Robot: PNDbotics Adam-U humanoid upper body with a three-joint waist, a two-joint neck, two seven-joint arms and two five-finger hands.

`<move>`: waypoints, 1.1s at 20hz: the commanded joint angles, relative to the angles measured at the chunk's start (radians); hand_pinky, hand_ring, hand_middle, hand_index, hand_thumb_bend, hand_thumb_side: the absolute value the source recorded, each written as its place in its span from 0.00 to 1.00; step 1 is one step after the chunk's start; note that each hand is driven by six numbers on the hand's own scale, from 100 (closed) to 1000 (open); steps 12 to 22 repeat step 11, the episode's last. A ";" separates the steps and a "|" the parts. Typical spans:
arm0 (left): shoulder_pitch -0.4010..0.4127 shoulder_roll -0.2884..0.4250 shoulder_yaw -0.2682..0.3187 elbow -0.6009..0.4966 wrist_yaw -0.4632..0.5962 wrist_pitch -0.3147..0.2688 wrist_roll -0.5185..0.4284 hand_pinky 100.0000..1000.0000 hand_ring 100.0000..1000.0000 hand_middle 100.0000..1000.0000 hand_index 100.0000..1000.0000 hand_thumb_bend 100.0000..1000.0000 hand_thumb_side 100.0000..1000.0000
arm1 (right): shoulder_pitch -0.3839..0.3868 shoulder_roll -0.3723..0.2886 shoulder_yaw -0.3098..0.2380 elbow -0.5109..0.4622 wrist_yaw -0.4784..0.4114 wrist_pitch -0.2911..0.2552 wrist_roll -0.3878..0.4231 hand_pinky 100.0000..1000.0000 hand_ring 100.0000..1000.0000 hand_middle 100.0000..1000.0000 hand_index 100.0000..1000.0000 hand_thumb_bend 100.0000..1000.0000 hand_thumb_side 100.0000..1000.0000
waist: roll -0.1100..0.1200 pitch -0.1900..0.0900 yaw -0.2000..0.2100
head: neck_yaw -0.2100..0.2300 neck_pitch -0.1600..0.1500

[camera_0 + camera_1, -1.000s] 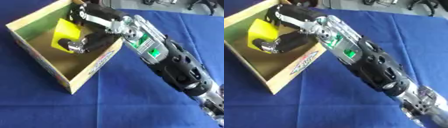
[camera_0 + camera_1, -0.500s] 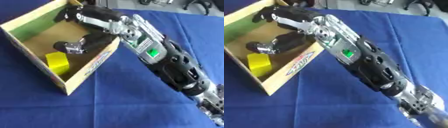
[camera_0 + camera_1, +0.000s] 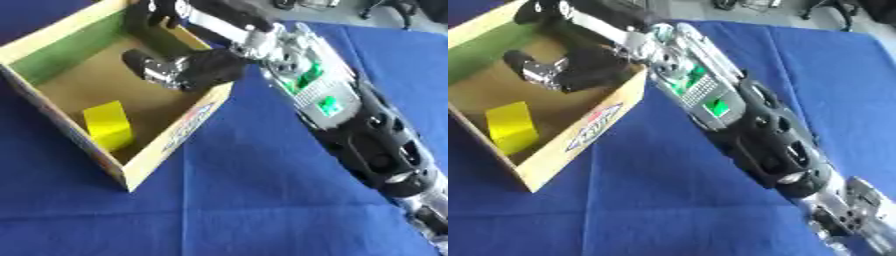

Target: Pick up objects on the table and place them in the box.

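A yellow block (image 3: 108, 124) lies on the floor of the cardboard box (image 3: 166, 147), near its front corner. My right hand (image 3: 179, 70) hangs over the middle of the box, above and to the right of the block and apart from it. Its fingers are relaxed and hold nothing. The right arm (image 3: 337, 107) reaches in from the lower right, crossing the box's right wall. My left hand shows in neither view.
The box stands at the upper left on a blue cloth (image 3: 262, 200) that covers the table. Its inner far wall is green (image 3: 66, 52). Dark shapes of equipment stand beyond the table's far edge.
One second ago the hand held the yellow block inside the box. It let go; the block now lies on the box floor, and the hand has lifted away toward the upper right.
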 commanded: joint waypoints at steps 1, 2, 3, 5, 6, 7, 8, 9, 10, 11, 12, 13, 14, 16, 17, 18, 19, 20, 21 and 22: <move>0.002 0.007 0.011 -0.013 -0.003 0.001 0.005 0.18 0.36 0.50 0.57 0.00 0.89 | 0.009 -0.039 -0.065 -0.051 -0.071 -0.007 -0.090 0.73 0.76 0.76 0.85 0.07 0.77 | 0.012 -0.037 -0.011 | 0.032 0.003; 0.003 0.007 0.013 -0.013 -0.003 0.002 0.006 0.18 0.36 0.50 0.57 0.00 0.89 | 0.022 -0.040 -0.084 -0.052 -0.093 -0.019 -0.124 0.73 0.76 0.76 0.85 0.05 0.76 | 0.015 -0.040 -0.021 | 0.048 0.004; 0.005 0.007 0.014 -0.013 -0.004 0.002 0.007 0.18 0.36 0.50 0.57 0.00 0.89 | 0.036 -0.042 -0.100 -0.053 -0.115 -0.031 -0.154 0.72 0.75 0.75 0.84 0.01 0.74 | 0.017 -0.043 -0.029 | 0.061 0.005; 0.009 0.008 0.016 -0.013 -0.005 0.004 0.009 0.18 0.36 0.50 0.57 0.00 0.89 | 0.064 -0.047 -0.131 -0.053 -0.152 -0.053 -0.209 0.72 0.75 0.75 0.84 0.01 0.74 | 0.024 -0.049 -0.047 | 0.091 0.008; 0.011 0.008 0.017 -0.013 -0.005 0.004 0.010 0.18 0.36 0.50 0.57 0.00 0.89 | 0.083 -0.052 -0.146 -0.053 -0.167 -0.068 -0.232 0.71 0.75 0.74 0.84 0.01 0.74 | 0.027 -0.053 -0.058 | 0.109 0.011; 0.013 0.008 0.018 -0.013 -0.006 0.005 0.011 0.18 0.36 0.50 0.57 0.00 0.89 | 0.105 -0.055 -0.161 -0.053 -0.179 -0.083 -0.252 0.71 0.74 0.74 0.84 0.00 0.73 | 0.030 -0.057 -0.070 | 0.127 0.014; 0.014 0.008 0.019 -0.013 -0.006 0.006 0.012 0.18 0.36 0.50 0.57 0.00 0.89 | 0.127 -0.056 -0.176 -0.053 -0.190 -0.095 -0.270 0.71 0.74 0.73 0.84 0.00 0.72 | 0.033 -0.061 -0.079 | 0.143 0.016; 0.016 0.008 0.020 -0.013 -0.006 0.006 0.013 0.18 0.36 0.50 0.57 0.00 0.89 | 0.144 -0.057 -0.188 -0.053 -0.200 -0.104 -0.284 0.71 0.74 0.73 0.84 0.00 0.72 | 0.035 -0.063 -0.085 | 0.153 0.017; 0.017 0.008 0.021 -0.013 -0.006 0.007 0.014 0.18 0.36 0.50 0.57 0.00 0.89 | 0.165 -0.057 -0.203 -0.053 -0.210 -0.112 -0.300 0.70 0.73 0.72 0.83 0.00 0.71 | 0.040 -0.065 -0.094 | 0.168 0.019; 0.017 0.008 0.022 -0.013 -0.006 0.006 0.015 0.18 0.36 0.50 0.57 0.00 0.89 | 0.193 -0.056 -0.220 -0.053 -0.220 -0.125 -0.321 0.70 0.73 0.72 0.83 0.00 0.71 | 0.045 -0.069 -0.104 | 0.185 0.023; 0.017 0.008 0.022 -0.013 -0.006 0.006 0.015 0.18 0.36 0.50 0.57 0.00 0.89 | 0.193 -0.056 -0.220 -0.053 -0.220 -0.125 -0.321 0.70 0.73 0.72 0.83 0.00 0.71 | 0.045 -0.069 -0.104 | 0.185 0.023; 0.017 0.008 0.022 -0.013 -0.006 0.006 0.015 0.18 0.36 0.50 0.57 0.00 0.89 | 0.193 -0.056 -0.220 -0.053 -0.220 -0.125 -0.321 0.70 0.73 0.72 0.83 0.00 0.71 | 0.045 -0.069 -0.104 | 0.185 0.023; 0.017 0.008 0.022 -0.013 -0.006 0.006 0.015 0.18 0.36 0.50 0.57 0.00 0.89 | 0.193 -0.056 -0.220 -0.053 -0.220 -0.125 -0.321 0.70 0.73 0.72 0.83 0.00 0.71 | 0.045 -0.069 -0.104 | 0.185 0.023; 0.017 0.008 0.022 -0.013 -0.006 0.006 0.015 0.18 0.36 0.50 0.57 0.00 0.89 | 0.193 -0.056 -0.220 -0.053 -0.220 -0.125 -0.321 0.70 0.73 0.72 0.83 0.00 0.71 | 0.045 -0.069 -0.104 | 0.185 0.023; 0.017 0.008 0.022 -0.013 -0.006 0.006 0.015 0.18 0.36 0.50 0.57 0.00 0.89 | 0.193 -0.056 -0.220 -0.053 -0.220 -0.125 -0.321 0.70 0.73 0.72 0.83 0.00 0.71 | 0.045 -0.069 -0.104 | 0.185 0.023; 0.017 0.008 0.022 -0.013 -0.006 0.006 0.015 0.18 0.36 0.50 0.57 0.00 0.89 | 0.193 -0.056 -0.220 -0.053 -0.220 -0.125 -0.321 0.70 0.73 0.72 0.83 0.00 0.71 | 0.045 -0.069 -0.104 | 0.185 0.023; 0.017 0.008 0.022 -0.013 -0.006 0.006 0.015 0.18 0.36 0.50 0.57 0.00 0.89 | 0.193 -0.056 -0.220 -0.053 -0.220 -0.125 -0.321 0.70 0.73 0.72 0.83 0.00 0.71 | 0.045 -0.069 -0.104 | 0.185 0.023; 0.017 0.008 0.022 -0.013 -0.006 0.006 0.015 0.18 0.36 0.50 0.57 0.00 0.89 | 0.193 -0.056 -0.220 -0.053 -0.220 -0.125 -0.321 0.70 0.73 0.72 0.83 0.00 0.71 | 0.045 -0.069 -0.104 | 0.185 0.023; 0.017 0.008 0.022 -0.013 -0.006 0.006 0.015 0.18 0.36 0.50 0.57 0.00 0.89 | 0.193 -0.056 -0.220 -0.053 -0.220 -0.125 -0.321 0.70 0.73 0.72 0.83 0.00 0.71 | 0.045 -0.069 -0.104 | 0.185 0.023; 0.017 0.008 0.022 -0.013 -0.006 0.006 0.015 0.18 0.36 0.50 0.57 0.00 0.89 | 0.193 -0.056 -0.220 -0.053 -0.220 -0.125 -0.321 0.70 0.73 0.72 0.83 0.00 0.71 | 0.045 -0.069 -0.104 | 0.185 0.023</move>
